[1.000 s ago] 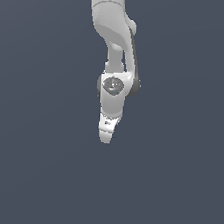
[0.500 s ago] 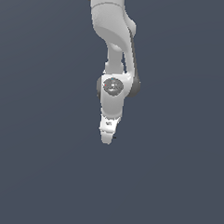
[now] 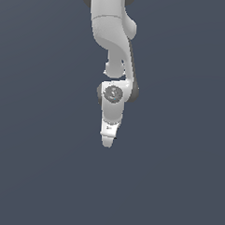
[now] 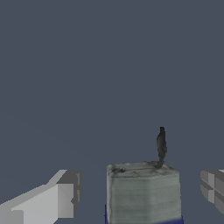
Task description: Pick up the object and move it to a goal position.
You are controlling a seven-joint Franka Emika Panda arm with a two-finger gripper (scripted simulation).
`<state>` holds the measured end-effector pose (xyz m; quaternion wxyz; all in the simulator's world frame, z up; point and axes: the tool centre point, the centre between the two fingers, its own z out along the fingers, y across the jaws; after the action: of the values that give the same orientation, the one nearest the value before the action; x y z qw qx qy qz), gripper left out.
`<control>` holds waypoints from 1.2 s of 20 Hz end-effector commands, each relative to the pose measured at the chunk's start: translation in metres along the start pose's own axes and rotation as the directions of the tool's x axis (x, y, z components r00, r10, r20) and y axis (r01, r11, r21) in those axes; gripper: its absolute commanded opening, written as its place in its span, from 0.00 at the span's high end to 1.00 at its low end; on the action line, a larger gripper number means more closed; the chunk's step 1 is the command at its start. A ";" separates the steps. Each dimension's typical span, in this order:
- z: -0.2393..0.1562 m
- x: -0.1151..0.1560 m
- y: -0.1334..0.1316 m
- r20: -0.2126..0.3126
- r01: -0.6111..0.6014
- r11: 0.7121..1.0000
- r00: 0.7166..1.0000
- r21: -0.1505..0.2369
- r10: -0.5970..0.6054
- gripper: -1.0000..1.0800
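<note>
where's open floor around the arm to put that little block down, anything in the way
Bare grey surface lies all round the gripper in the exterior view, on both sides and below it. The only crowded spot is in the wrist view: the object sits between the fingers, a gap showing on each side.

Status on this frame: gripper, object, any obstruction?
Gripper open, fingers apart either side of the object, no contact seen. Object hidden behind the arm in the exterior view. Nothing else seen in the way.
</note>
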<state>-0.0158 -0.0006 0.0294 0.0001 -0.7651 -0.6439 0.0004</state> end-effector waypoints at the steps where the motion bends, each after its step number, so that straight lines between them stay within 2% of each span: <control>1: 0.010 0.000 0.000 0.000 0.001 1.000 1.000 0.000 -0.001 0.04; 6: 0.017 0.000 0.001 0.000 0.001 1.000 1.000 0.000 -0.001 0.04; 7: 0.017 0.000 0.001 0.000 0.001 1.000 1.000 0.000 -0.001 1.00; 19: 0.016 0.001 0.000 0.000 0.001 1.000 1.000 -0.002 -0.001 1.00; 24: 0.010 0.019 -0.008 0.000 0.001 1.000 1.000 -0.002 -0.001 1.00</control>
<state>-0.0187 0.0115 0.0170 -0.0003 -0.7652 -0.6438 0.0003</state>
